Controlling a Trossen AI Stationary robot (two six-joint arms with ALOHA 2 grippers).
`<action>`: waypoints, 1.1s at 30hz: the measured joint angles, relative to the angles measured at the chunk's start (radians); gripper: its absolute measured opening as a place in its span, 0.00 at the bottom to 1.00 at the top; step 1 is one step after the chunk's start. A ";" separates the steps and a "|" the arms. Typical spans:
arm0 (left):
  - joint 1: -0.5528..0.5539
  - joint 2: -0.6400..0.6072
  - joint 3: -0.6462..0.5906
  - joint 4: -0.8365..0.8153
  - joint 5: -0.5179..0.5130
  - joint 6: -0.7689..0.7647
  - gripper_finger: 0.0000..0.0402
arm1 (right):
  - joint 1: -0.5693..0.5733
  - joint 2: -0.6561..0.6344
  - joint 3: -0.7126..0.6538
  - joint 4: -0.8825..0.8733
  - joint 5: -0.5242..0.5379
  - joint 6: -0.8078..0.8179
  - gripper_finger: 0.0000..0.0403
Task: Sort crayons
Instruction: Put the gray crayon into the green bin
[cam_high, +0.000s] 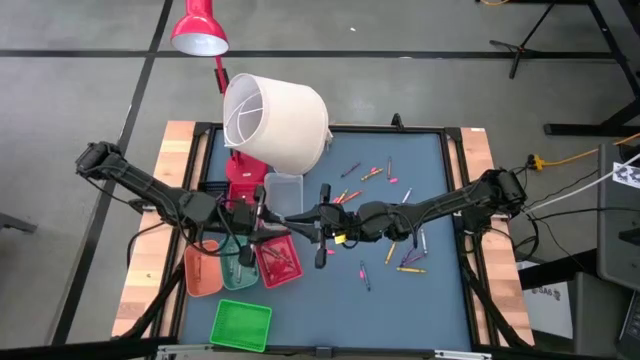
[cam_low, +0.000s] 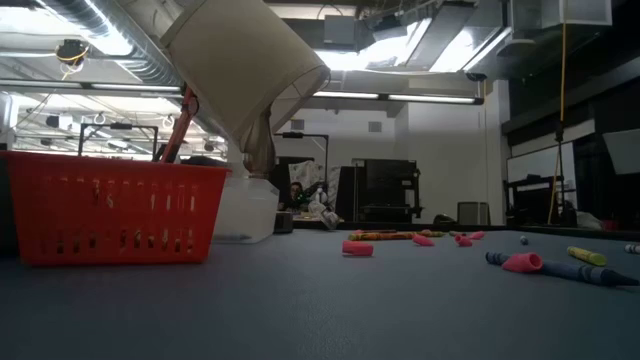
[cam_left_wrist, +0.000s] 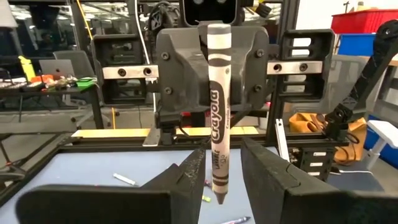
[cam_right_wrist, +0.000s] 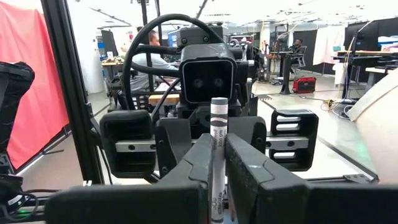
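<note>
A grey crayon (cam_left_wrist: 219, 112) stands upright in the air between my two grippers, which face each other over the table's middle. My right gripper (cam_right_wrist: 216, 186) is shut on it and shows in the high view (cam_high: 312, 222). My left gripper (cam_left_wrist: 221, 186) is open, with one finger on each side of the crayon's pointed lower end and a gap to each; it shows in the high view (cam_high: 283, 222). Several loose crayons (cam_high: 375, 175) lie flat on the blue table (cam_high: 430, 300), more of them at the right (cam_high: 410, 258). My right gripper pinches the grey crayon's lower part (cam_right_wrist: 216, 177) between its two fingers. The fingers come level from the table's right side and lie across the crayon. The crayon is upright and lifted clear of the table, its flat end (cam_right_wrist: 217, 102) above the fingers.
An orange tray (cam_high: 203, 272), a teal tray (cam_high: 238, 270) and a red tray (cam_high: 278, 262) stand side by side under the left arm. A green tray (cam_high: 241, 325) is near the front edge, a clear tray (cam_high: 283, 192) behind. A tilted white lampshade (cam_high: 275, 120) hangs over the far left.
</note>
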 joint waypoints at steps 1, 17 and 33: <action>0.000 0.000 0.000 0.000 0.001 0.000 0.21 | 0.000 0.000 0.000 0.000 0.000 0.000 0.08; -0.001 0.000 0.000 -0.068 0.000 -0.040 0.01 | 0.000 0.000 0.000 -0.090 -0.001 0.000 0.08; -0.030 0.000 0.000 -0.503 0.167 -0.468 0.03 | 0.003 0.000 0.000 -0.526 -0.006 0.128 0.33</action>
